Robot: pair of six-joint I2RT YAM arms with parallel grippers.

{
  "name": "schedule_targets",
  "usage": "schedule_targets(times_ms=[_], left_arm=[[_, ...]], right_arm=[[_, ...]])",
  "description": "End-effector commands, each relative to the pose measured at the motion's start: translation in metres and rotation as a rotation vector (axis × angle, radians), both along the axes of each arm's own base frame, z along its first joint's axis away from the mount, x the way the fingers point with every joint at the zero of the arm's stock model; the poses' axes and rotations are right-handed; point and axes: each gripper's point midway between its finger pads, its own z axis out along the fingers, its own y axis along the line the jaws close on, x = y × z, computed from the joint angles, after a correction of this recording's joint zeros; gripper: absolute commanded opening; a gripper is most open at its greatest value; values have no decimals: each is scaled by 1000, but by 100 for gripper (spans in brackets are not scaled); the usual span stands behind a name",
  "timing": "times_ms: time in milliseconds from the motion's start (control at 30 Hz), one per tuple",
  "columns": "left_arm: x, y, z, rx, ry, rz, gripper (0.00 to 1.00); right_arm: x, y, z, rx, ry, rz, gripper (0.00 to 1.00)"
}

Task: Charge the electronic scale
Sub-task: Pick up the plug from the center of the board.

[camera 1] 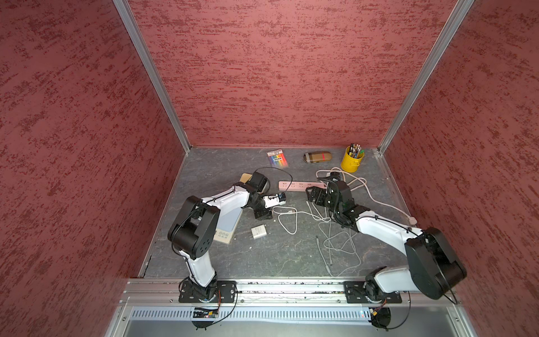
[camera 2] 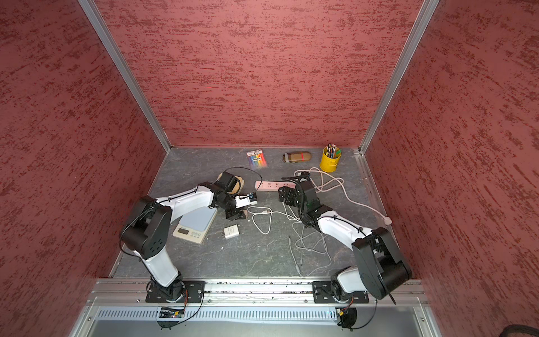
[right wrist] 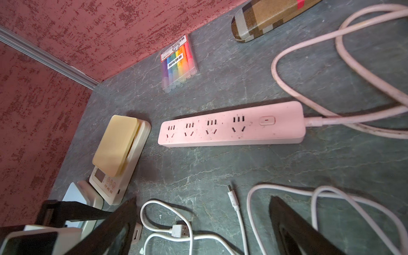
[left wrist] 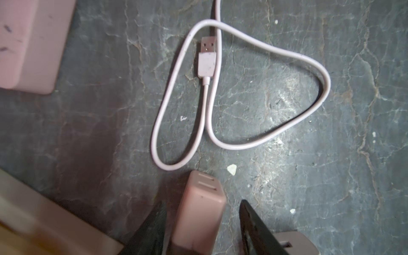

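Note:
In the left wrist view my left gripper (left wrist: 202, 201) is open astride a pinkish-white charger block (left wrist: 198, 212); one finger is close to it and a gap shows at the other. A white cable's USB plug (left wrist: 207, 59) lies just beyond on the table. One electronic scale with a pale platform (camera 2: 198, 224) lies under my left arm. A second scale with a beige top (right wrist: 119, 150) sits near the pink power strip (right wrist: 231, 125). My right gripper (right wrist: 203, 198) is open and empty above the cable's small plug (right wrist: 231, 194).
Another white charger (camera 1: 258, 232) lies in front of the left gripper (camera 1: 262, 216). Loose white cables (camera 1: 338, 242) sprawl under the right arm. At the back stand a yellow pencil pot (camera 1: 352, 160), a checked case (camera 1: 317, 156) and a marker pack (camera 1: 277, 158).

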Motion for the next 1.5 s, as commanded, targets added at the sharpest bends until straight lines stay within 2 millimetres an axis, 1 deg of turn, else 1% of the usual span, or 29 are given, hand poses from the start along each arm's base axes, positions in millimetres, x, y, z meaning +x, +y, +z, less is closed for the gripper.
schedule_targets(times_ms=[0,133,233,300,467,567,633,700,733,833,867,933,1033,1100,1233,1333,1467], left_arm=[[-5,-3,-5,14,16,-29,46],[-6,-4,-3,11,14,-28,25],[-8,-9,11,-13,-4,-25,8],[-10,-13,27,-60,-25,-17,1],[-14,-25,63,-209,-97,-6,0],[-12,-37,87,-334,-125,2,0],[-11,-45,99,-402,-147,-1,0],[-8,-50,111,-467,-171,11,0],[-8,-52,119,-502,-185,6,0],[-11,-54,139,-570,-227,-7,0],[-11,-53,145,-593,-241,-1,0],[-8,-52,155,-647,-272,17,2],[-5,-51,163,-705,-294,35,2],[-2,-51,165,-721,-303,39,2],[1,-51,168,-730,-317,40,3],[2,-52,170,-734,-326,39,4],[0,-52,173,-741,-335,26,4]], right_arm=[[3,12,9,60,16,18,96],[5,14,13,63,16,24,96],[7,17,17,81,18,29,96],[8,22,23,109,16,44,96],[8,37,47,164,18,103,95],[1,46,64,210,28,158,93],[-4,51,75,257,30,182,92],[-9,64,83,300,47,222,92],[-14,75,87,308,52,268,92],[-25,99,90,310,104,365,94],[-29,105,94,318,106,391,94],[-37,111,94,340,114,401,94],[-50,114,101,386,100,408,94],[-59,115,103,395,100,420,94],[-74,121,94,383,141,467,92],[-81,128,90,385,168,502,88],[-80,132,87,376,176,514,78]])
